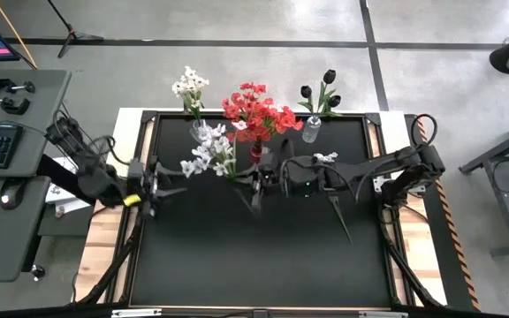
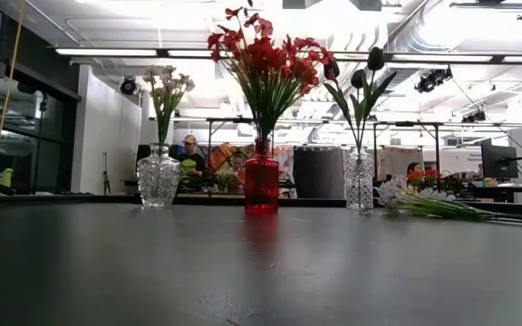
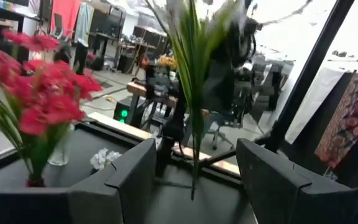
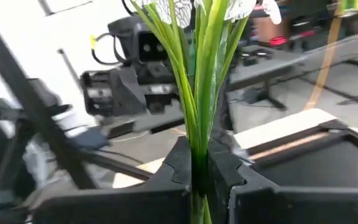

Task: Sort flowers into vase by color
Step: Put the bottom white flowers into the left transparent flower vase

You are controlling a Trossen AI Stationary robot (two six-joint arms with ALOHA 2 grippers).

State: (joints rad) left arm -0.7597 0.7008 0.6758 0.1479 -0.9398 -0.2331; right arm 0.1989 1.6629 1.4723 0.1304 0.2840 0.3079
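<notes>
The black table (image 1: 263,256) carries both arms and three vases lined along its far edge. The right arm (image 1: 387,168) reaches in from the right side toward the table's middle; the left arm (image 1: 104,181) comes in from the left side. The red flowers (image 1: 256,113) form the largest bunch and stand upright in the red vase (image 2: 261,177), the middle one of the row. White flowers (image 1: 189,87) stand in the clear vase (image 2: 159,175) on the left of the row as seen from above, and black flowers (image 1: 323,91) stand in the clear vase (image 2: 359,179) on the right. The right gripper (image 4: 199,167) is pressed together on a bunch of white-blossomed flowers (image 1: 208,148), pinching its green stems between the two fingers (image 4: 229,171); in the overhead view this bunch lies tilted, with its blossoms between the white-flower vase and the red vase and its stems running toward the gripper, held off the table surface. The left gripper (image 3: 194,180) is spread wide, its fingers (image 3: 135,171) well apart, just beside the held bunch on the left; in the left wrist view the stems hang in front of the gap between the fingers. One small white spray (image 1: 325,157) lies flat on the table near the right arm, just in front of the black-flower vase.
</notes>
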